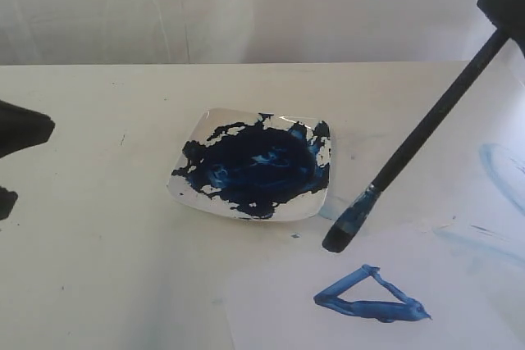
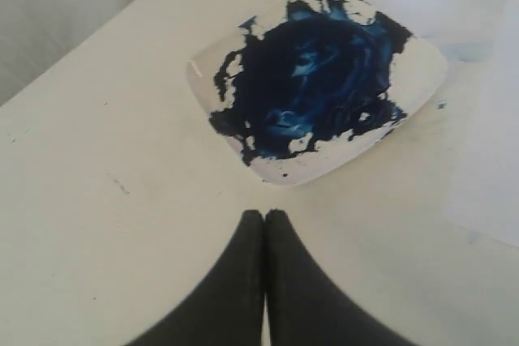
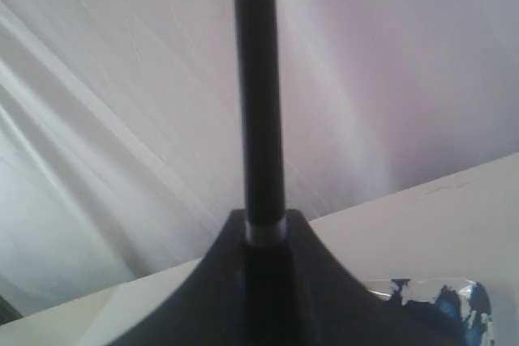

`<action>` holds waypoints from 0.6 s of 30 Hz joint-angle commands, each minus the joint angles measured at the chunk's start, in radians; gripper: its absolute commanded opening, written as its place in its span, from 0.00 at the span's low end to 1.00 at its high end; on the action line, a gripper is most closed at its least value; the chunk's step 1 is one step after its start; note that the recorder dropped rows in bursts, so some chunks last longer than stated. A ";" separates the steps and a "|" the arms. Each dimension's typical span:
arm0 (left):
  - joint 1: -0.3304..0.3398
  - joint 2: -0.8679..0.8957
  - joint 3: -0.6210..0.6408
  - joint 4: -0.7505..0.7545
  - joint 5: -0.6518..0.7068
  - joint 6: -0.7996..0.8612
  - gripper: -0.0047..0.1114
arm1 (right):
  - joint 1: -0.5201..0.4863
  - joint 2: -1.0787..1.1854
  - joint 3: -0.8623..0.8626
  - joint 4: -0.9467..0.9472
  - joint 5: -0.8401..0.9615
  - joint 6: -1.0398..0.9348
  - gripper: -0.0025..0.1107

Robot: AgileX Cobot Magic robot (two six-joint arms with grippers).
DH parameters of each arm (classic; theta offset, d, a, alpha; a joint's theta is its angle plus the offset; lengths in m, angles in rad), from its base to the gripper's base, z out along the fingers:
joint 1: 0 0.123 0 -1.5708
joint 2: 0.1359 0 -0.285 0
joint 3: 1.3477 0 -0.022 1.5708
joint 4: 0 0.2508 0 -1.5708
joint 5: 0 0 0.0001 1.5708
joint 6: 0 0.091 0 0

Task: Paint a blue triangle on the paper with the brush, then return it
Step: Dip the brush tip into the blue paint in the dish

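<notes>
Gripped at its handle end by the right pincer (image 1: 502, 6), the brush (image 1: 426, 125) slants down-left, bristles low between the finished blue triangle (image 1: 369, 297) on the paper (image 1: 279, 325) and the plate (image 1: 182, 192), further left on the counter (image 1: 98, 268) and probably its return spot.

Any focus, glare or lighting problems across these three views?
Exterior view: soft overall, with a faint sheen on the blue triangle. Left wrist view: the left gripper is blurred in the foreground, the plate sharper. Right wrist view: the right gripper and the brush are dark and soft against a bright backdrop.
</notes>
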 commanded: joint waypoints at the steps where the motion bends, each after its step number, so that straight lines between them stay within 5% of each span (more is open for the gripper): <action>1: 0.004 -0.059 0.128 -0.010 -0.166 -0.013 0.04 | -0.002 -0.006 -0.006 -0.002 -0.060 0.076 0.02; 5: 0.002 -0.080 0.173 -0.078 -0.266 -0.013 0.04 | -0.002 0.003 -0.006 0.100 -0.060 0.103 0.02; 11: 0.002 -0.081 0.173 -0.122 -0.265 -0.013 0.04 | -0.002 0.108 -0.036 0.325 -0.065 0.100 0.02; 18: 0.002 -0.081 0.173 -0.122 -0.259 -0.013 0.04 | -0.002 0.323 -0.171 0.374 -0.116 0.100 0.02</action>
